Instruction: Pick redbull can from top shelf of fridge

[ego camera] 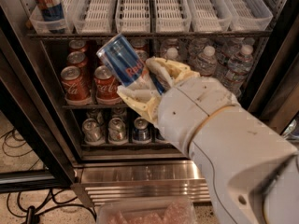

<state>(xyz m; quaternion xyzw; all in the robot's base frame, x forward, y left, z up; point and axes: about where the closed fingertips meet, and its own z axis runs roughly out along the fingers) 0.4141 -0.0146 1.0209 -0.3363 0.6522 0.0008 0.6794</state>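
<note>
One redbull can point(125, 59), clamped in my gripper point(149, 84), hangs before the open fridge point(140, 178).

The can lies tilted between my pale fingers point(170, 69), which close on its lower half from above and below. Its long axis runs diagonally: the top end points up and left toward the top shelf point(196, 33), and the base is buried toward my wrist at lower right. It sits just below that shelf's front edge and in front of the red Coca-Cola cans point(106, 82) on the rack beneath, touching neither as far as I can tell. I judge that the coming move is a straight draw back along my forearm, keeping the raised end off the shelf edge.
</note>
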